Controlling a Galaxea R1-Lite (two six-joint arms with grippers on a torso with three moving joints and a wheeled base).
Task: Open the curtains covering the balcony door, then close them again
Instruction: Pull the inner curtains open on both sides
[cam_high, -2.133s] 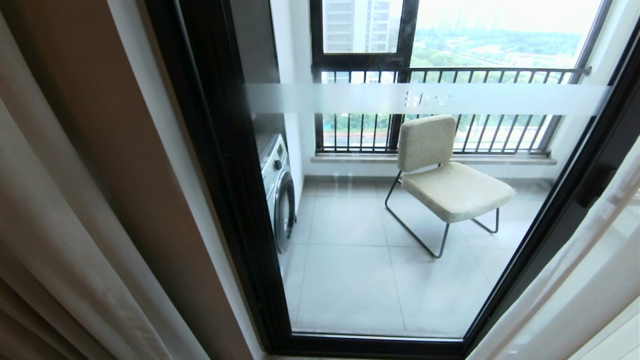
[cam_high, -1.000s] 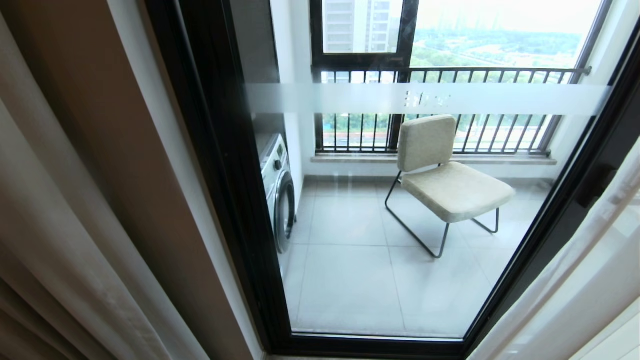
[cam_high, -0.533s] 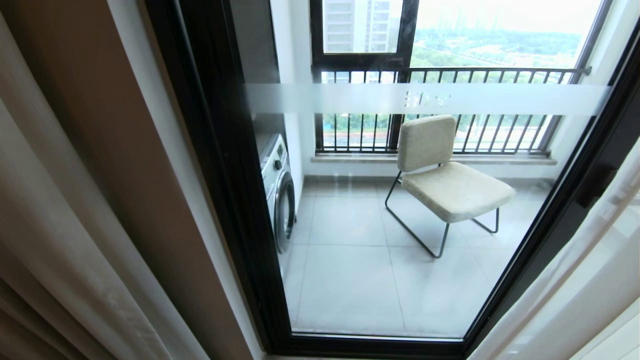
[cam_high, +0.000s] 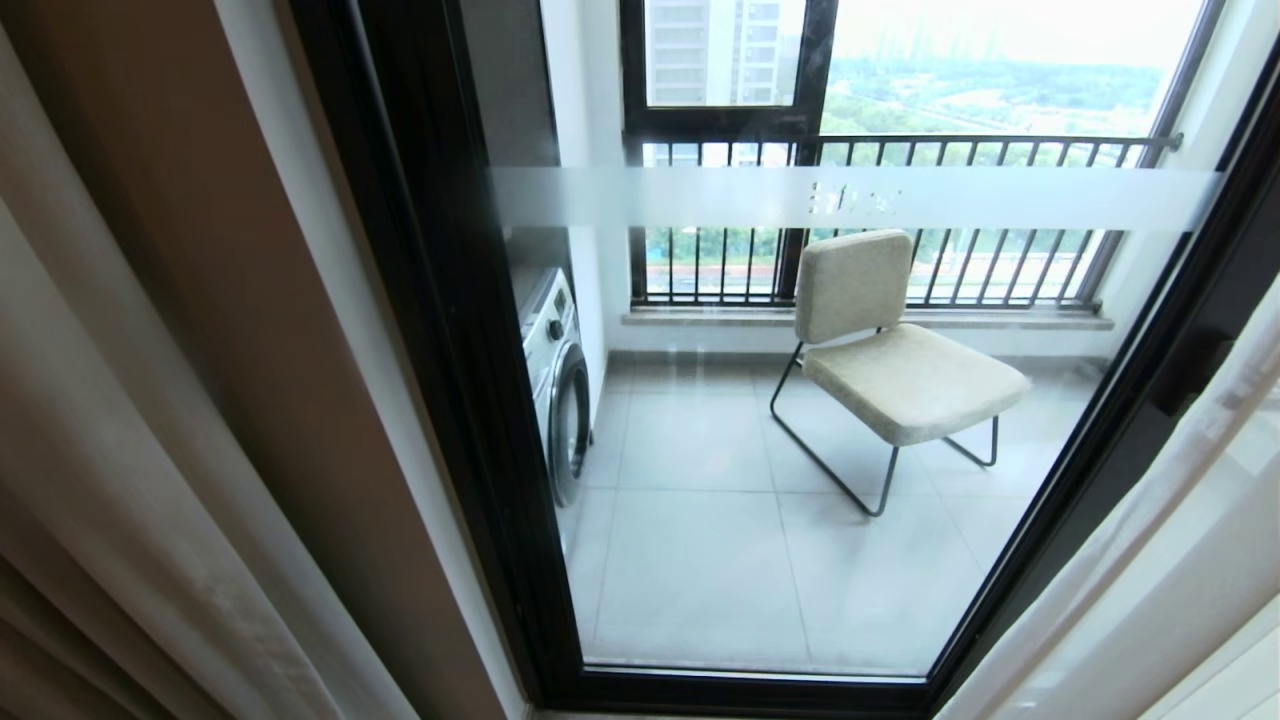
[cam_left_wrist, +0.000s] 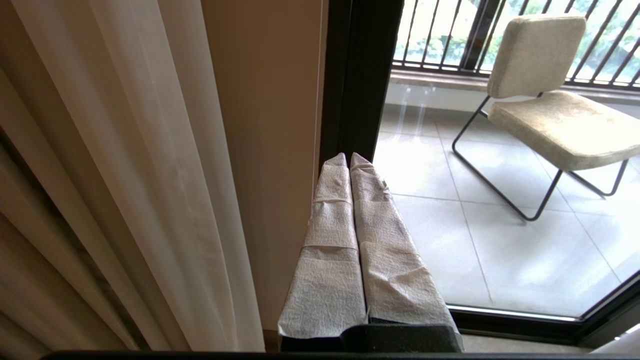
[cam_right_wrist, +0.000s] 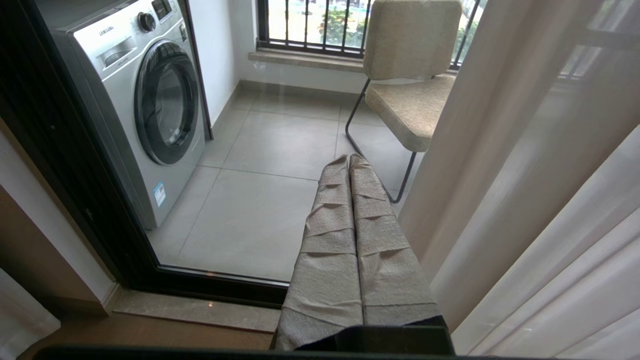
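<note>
The balcony door (cam_high: 800, 420) stands bare in front of me: black frame, clear glass with a frosted white band. The curtains are drawn aside. Cream pleats (cam_high: 120, 480) hang at the left and white sheer folds (cam_high: 1150, 560) at the right. Neither arm shows in the head view. My left gripper (cam_left_wrist: 348, 157) is shut and empty, its taped fingers pressed together beside the left curtain (cam_left_wrist: 125, 175). My right gripper (cam_right_wrist: 348, 159) is shut and empty too, next to the sheer curtain (cam_right_wrist: 525, 175) without touching it.
Behind the glass, on the tiled balcony, are a beige chair (cam_high: 890, 350) with a black wire frame and a washing machine (cam_high: 555, 380) at the left. A black-framed window with railing bars (cam_high: 900, 210) closes the far side. A beige wall strip (cam_high: 260, 330) borders the door frame.
</note>
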